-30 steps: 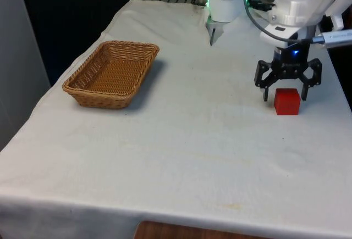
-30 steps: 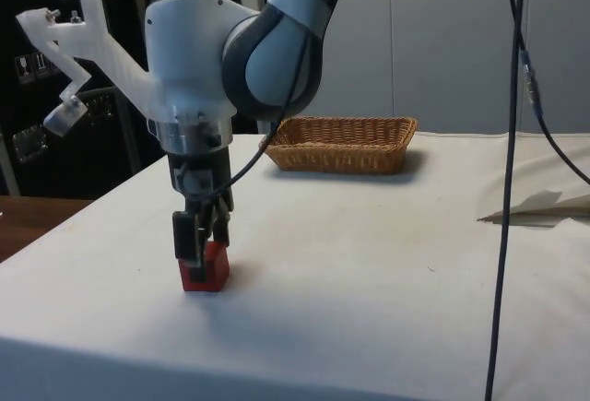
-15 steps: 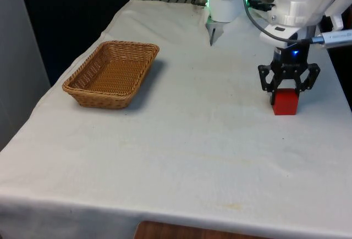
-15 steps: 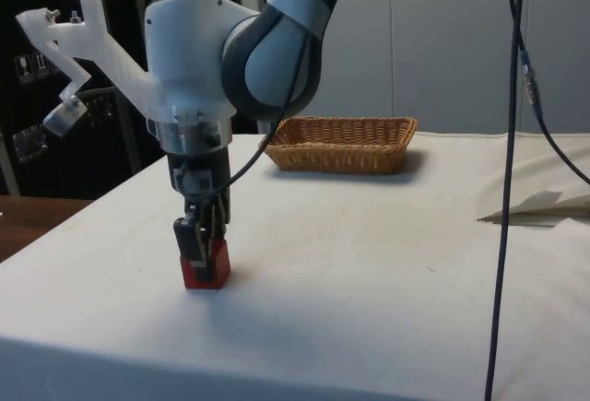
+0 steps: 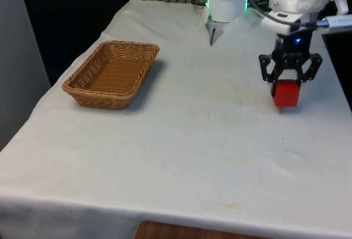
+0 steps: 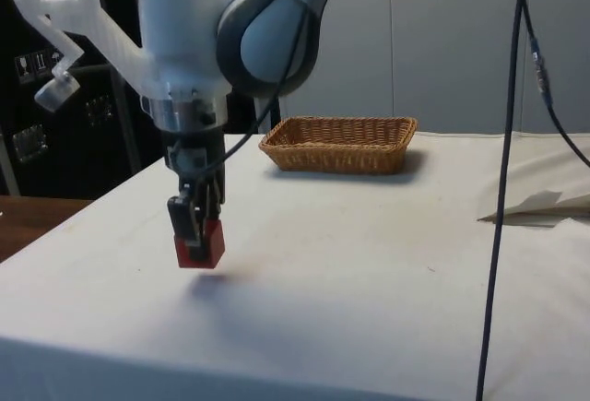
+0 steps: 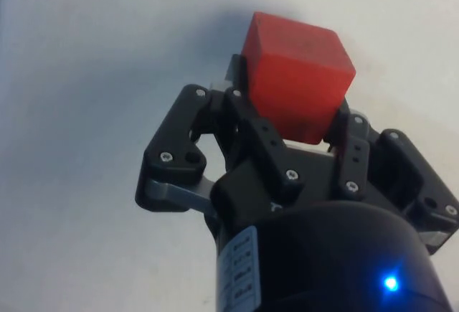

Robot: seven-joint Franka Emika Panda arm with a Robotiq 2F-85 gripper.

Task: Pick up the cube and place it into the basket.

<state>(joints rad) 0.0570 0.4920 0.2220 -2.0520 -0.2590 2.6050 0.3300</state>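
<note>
A red cube (image 5: 285, 94) hangs a little above the white cloth at the front view's right, with my black gripper (image 5: 288, 83) shut on it. From the side, the cube (image 6: 201, 246) is clear of the table with its shadow underneath, the gripper (image 6: 192, 231) clamped on its upper part. In the wrist view the cube (image 7: 295, 75) sits between the two fingers of the gripper (image 7: 287, 115). The woven wicker basket (image 5: 111, 73) rests on the cloth at the front view's left, far from the cube, and holds nothing; in the side view the basket (image 6: 339, 144) stands well behind the arm.
White cloth (image 5: 181, 140) lies bare between the cube and the basket. A black cable (image 6: 505, 189) hangs down near the side camera. The robot's white base (image 5: 226, 3) stands at the table's far end.
The gripper went from open around the cube to shut on it, then rose, lifting the cube off the cloth. The basket has not moved.
</note>
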